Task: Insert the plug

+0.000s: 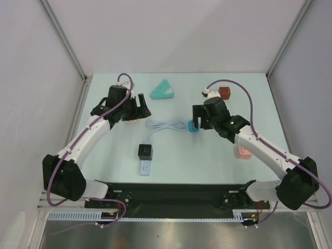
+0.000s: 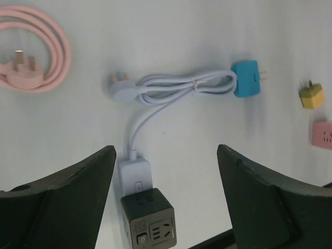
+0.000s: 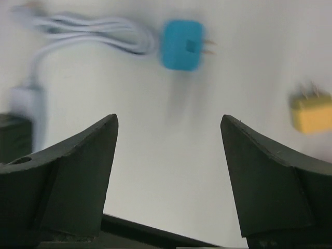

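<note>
Blue plug (image 2: 245, 78) lies flat on the desk (image 1: 207, 161), touching the right end of a tied white cord (image 2: 171, 85). Its two prongs point away from the cord. Nothing grips it. The right pincer (image 3: 168, 122) moves fast, high above the desk, with fingers spread wide and empty. The left pincer (image 2: 166, 150) is also wide open and empty. It hovers over the desk's left part, looking down on the cord and a white strip (image 2: 136, 174). A black cube (image 2: 150, 218) sits on the strip with a socket face up, which seems the likely place for the prongs. A yellow plug (image 2: 311, 96) and a pink cord (image 2: 36, 52) lie well apart. No brand or writing can be read.
</note>
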Tool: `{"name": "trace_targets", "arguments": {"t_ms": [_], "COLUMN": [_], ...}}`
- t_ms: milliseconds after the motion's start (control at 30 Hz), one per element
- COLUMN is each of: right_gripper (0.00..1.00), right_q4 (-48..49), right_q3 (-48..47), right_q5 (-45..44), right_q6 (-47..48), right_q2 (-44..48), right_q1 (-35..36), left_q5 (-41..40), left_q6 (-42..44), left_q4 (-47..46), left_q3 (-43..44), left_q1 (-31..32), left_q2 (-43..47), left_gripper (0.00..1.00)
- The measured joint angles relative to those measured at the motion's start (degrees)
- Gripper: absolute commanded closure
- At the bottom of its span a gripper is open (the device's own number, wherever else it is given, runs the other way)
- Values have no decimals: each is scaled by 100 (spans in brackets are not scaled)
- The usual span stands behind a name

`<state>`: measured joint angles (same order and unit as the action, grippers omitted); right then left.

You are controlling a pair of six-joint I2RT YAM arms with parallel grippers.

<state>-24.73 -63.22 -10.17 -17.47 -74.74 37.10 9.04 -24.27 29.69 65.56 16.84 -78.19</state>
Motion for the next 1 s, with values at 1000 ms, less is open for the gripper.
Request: {"name": "trace_targets", "arguments": {"t_ms": [1000], "right_gripper": [5], "right_q4": [-1991], "right_q3": [1534], "right_q5": [-1937], "right_q6": [-1480], "right_q2": [343], "right_q1": [-2662], "left_q5": [122], "left_q6": [544], "left_q4": [44], "left_q3": [-149], "left_q1": [898], "left_q2": [1062], "left_gripper": [12]}}
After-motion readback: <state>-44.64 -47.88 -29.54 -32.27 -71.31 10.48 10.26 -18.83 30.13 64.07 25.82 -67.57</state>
